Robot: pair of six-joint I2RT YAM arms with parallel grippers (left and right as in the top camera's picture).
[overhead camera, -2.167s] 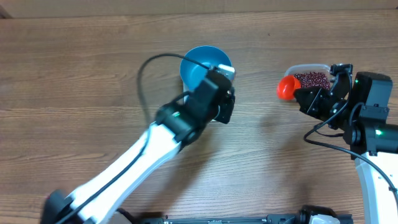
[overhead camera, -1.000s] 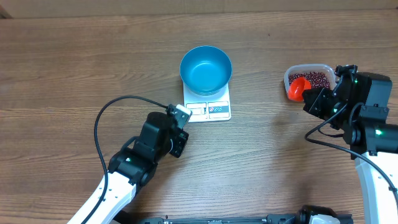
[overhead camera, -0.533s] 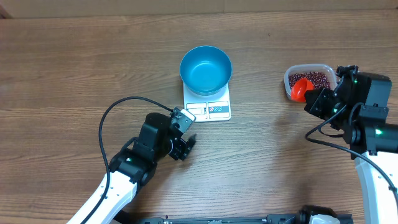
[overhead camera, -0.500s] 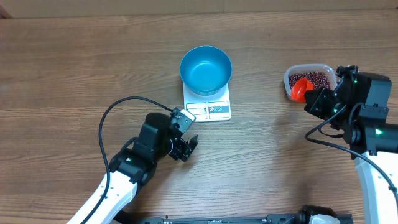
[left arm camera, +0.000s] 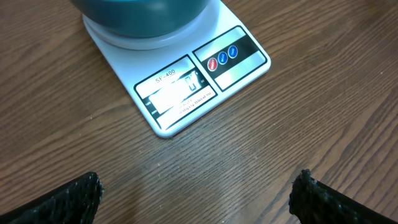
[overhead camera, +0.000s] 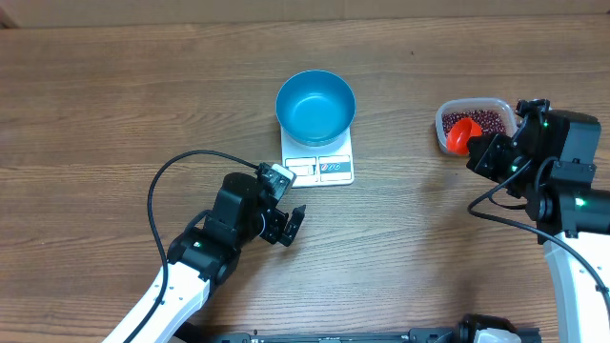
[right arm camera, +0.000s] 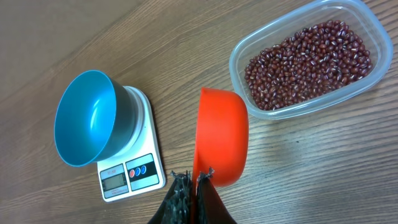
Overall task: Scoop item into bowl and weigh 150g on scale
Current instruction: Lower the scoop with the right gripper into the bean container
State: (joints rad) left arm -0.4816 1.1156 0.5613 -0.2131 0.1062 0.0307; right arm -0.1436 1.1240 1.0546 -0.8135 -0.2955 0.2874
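Observation:
The bright blue bowl (overhead camera: 315,106) stands on the white scale (overhead camera: 319,164) at the table's middle. It shows empty in the right wrist view, bowl (right arm camera: 87,118) on scale (right arm camera: 127,174). My left gripper (overhead camera: 289,229) is open just in front of the scale (left arm camera: 180,87), nothing between its fingertips (left arm camera: 74,196). My right gripper (right arm camera: 194,177) is shut on the red scoop (right arm camera: 221,137), which hangs on edge at the left end of the clear tub (overhead camera: 496,103). The item, dark red beans (right arm camera: 308,62), fills that tub. The scoop's handle is hidden.
Black cables loop from both arms over the wooden table (overhead camera: 114,114). The right arm's body (overhead camera: 567,171) stands right beside the tub.
My left gripper has gone from shut to wide open, moving down from the bowl to in front of the scale. The right gripper and scoop have hardly moved.

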